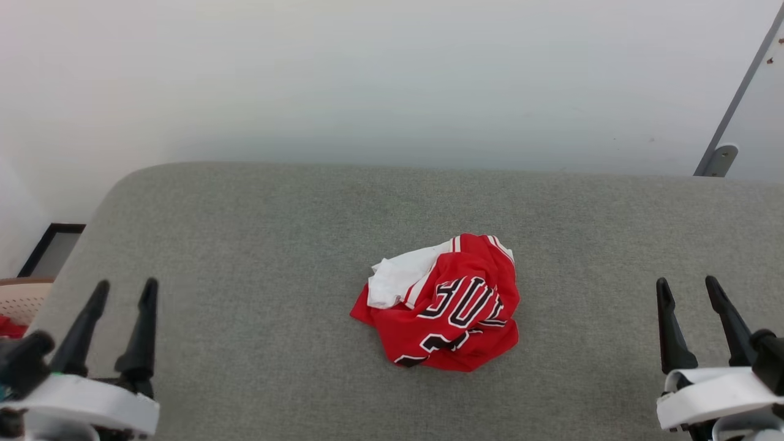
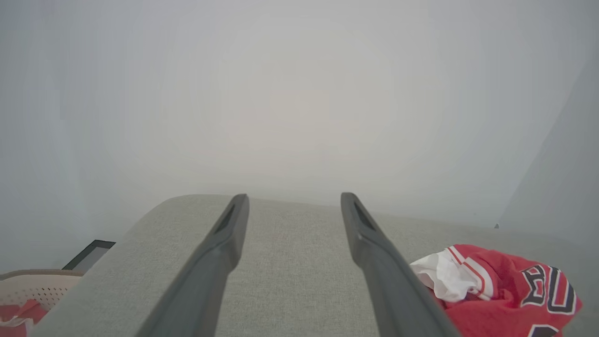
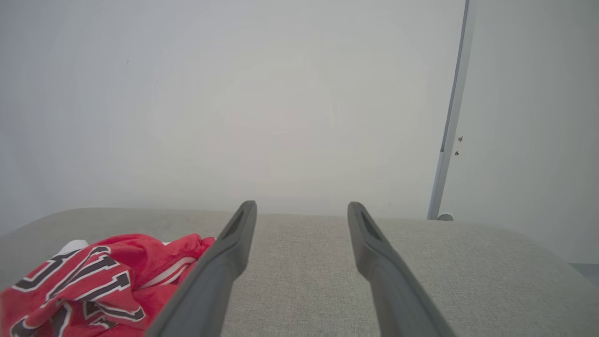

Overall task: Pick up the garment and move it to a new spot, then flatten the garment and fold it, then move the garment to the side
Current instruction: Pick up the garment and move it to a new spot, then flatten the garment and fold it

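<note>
Left of garment (image 1: 447, 306), off table (image 1: 245, 245): basket (image 1: 24, 300), red cloth (image 1: 7, 327).

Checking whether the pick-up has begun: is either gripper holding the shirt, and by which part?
Nothing is held. The left gripper and the right gripper are both open and empty; the garment lies crumpled on the grey surface, apart from both.

There is one garment (image 1: 444, 306), one table (image 1: 245, 233), one basket (image 1: 21, 300), and two grippers: left gripper (image 1: 127, 284), right gripper (image 1: 687, 282).
</note>
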